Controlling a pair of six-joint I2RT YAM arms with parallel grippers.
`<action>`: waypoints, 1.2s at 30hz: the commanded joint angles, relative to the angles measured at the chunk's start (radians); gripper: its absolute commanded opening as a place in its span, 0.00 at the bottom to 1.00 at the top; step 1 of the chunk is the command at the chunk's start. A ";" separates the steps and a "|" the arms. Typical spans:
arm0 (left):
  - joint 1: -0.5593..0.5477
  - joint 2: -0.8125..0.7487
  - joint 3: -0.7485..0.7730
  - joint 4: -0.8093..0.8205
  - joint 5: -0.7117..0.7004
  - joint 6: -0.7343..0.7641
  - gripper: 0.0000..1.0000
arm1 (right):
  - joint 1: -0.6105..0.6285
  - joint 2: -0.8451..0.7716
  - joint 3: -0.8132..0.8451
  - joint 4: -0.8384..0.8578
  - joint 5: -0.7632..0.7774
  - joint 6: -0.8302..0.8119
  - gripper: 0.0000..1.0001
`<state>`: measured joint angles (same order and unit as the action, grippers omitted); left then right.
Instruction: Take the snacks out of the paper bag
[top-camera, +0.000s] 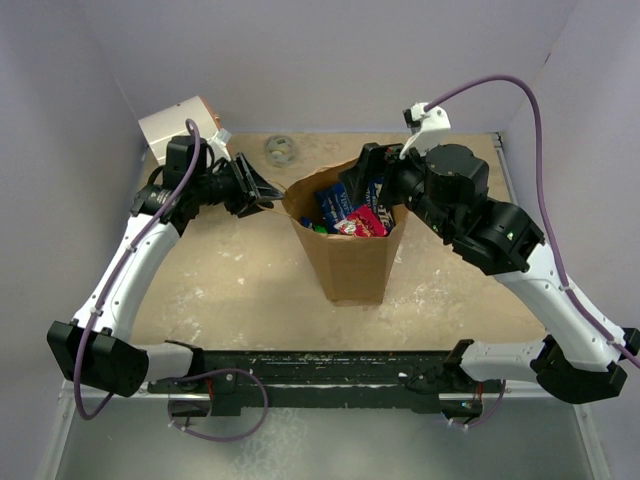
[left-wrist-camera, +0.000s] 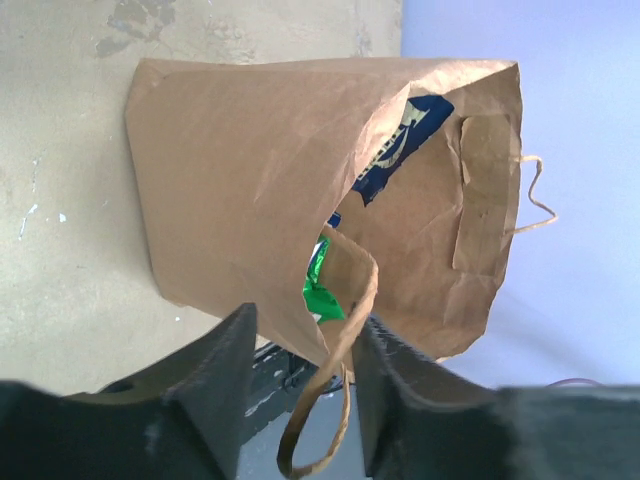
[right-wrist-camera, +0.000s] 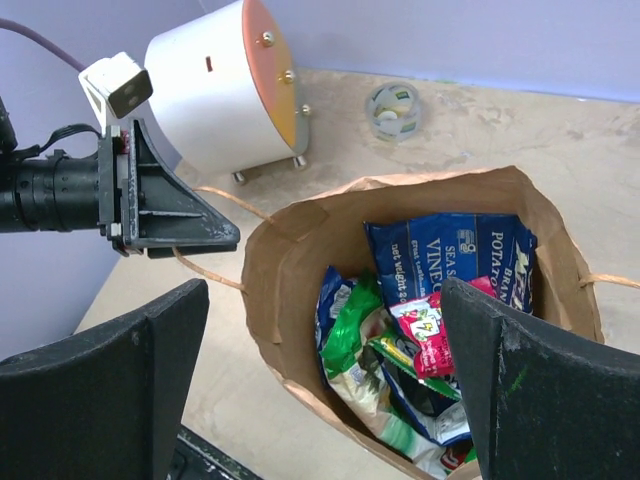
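The brown paper bag (top-camera: 350, 262) stands upright mid-table with its mouth open. Inside lie several snacks: a blue packet (right-wrist-camera: 455, 255), a green one (right-wrist-camera: 350, 325) and a red one (right-wrist-camera: 425, 330); they also show from above (top-camera: 345, 212). My left gripper (top-camera: 262, 193) is at the bag's left rim. In the left wrist view it (left-wrist-camera: 305, 330) is open, with a twine handle (left-wrist-camera: 315, 430) between the jaws. My right gripper (top-camera: 368, 183) hovers over the bag's far rim. In its wrist view it (right-wrist-camera: 325, 380) is wide open and empty above the packets.
A white cylinder with an orange rim (top-camera: 180, 125) lies at the back left, right behind the left arm. A small grey ring (top-camera: 280, 150) sits at the back of the table. Purple walls close in on the three far sides.
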<state>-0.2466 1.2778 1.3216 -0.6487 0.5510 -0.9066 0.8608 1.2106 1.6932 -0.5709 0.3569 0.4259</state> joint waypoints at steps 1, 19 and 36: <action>0.008 0.009 0.005 0.090 0.026 -0.002 0.41 | -0.003 -0.026 -0.012 0.019 0.054 0.012 1.00; 0.020 -0.084 0.117 0.019 -0.005 0.041 0.00 | -0.003 0.096 0.093 -0.243 0.046 0.168 0.99; 0.087 -0.190 0.150 -0.077 -0.039 0.109 0.00 | -0.003 0.129 0.140 -0.241 -0.052 0.136 1.00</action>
<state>-0.1692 1.1412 1.4456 -0.8082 0.4942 -0.8181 0.8608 1.3659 1.7931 -0.8333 0.3195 0.5694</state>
